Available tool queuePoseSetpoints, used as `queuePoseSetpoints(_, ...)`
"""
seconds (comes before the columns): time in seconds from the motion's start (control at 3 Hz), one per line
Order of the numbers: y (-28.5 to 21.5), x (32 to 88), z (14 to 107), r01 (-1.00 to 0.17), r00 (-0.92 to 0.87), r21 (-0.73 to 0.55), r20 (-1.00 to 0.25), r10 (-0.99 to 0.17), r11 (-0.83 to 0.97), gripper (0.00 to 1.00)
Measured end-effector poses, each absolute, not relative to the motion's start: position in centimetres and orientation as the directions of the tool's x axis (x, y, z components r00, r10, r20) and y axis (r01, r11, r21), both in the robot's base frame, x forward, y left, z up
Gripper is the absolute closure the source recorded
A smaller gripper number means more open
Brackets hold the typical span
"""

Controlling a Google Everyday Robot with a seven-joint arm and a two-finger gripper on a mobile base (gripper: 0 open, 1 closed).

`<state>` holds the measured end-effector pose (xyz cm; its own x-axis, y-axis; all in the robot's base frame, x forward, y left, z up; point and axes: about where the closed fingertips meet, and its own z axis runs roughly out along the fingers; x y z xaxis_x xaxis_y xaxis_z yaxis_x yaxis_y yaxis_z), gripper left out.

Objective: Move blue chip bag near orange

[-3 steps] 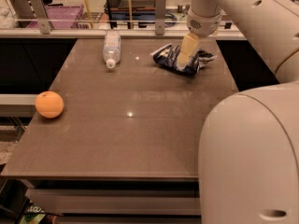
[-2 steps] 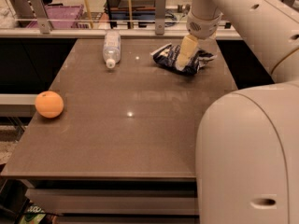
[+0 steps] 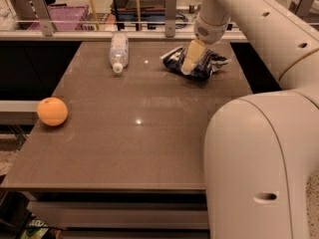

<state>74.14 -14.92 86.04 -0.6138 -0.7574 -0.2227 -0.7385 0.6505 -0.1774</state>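
The blue chip bag (image 3: 202, 66) lies crumpled at the far right of the brown table (image 3: 139, 148). It is dark blue foil with white markings. My gripper (image 3: 192, 58) comes down from the arm above and sits right on the bag's middle, hiding part of it. The orange (image 3: 52, 111) rests near the table's left edge, far from the bag and the gripper.
A clear plastic bottle (image 3: 118, 51) lies on its side at the far left of the table, left of the bag. A railing (image 3: 99, 34) with posts runs behind the table. My own large arm body (image 3: 259, 163) fills the right foreground.
My gripper has shifted slightly left and down onto the bag. The bag, bottle and orange stay where they were.
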Motion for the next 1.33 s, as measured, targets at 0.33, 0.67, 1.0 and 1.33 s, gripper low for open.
queuePoseSetpoints(0.33, -14.76, 74.49, 84.19, -0.745, -0.620, -0.141, -0.214, -0.755, 0.652, 0.00)
queuePoseSetpoints(0.67, -14.61, 74.69, 83.89, -0.746, -0.619, -0.142, -0.215, -0.756, 0.651, 0.18)
queuePoseSetpoints(1.0, -14.51, 74.84, 83.56, -0.747, -0.618, -0.141, -0.215, -0.756, 0.650, 0.40)
queuePoseSetpoints(1.33, -14.38, 75.00, 83.20, -0.748, -0.617, -0.140, -0.214, -0.757, 0.649, 0.64)
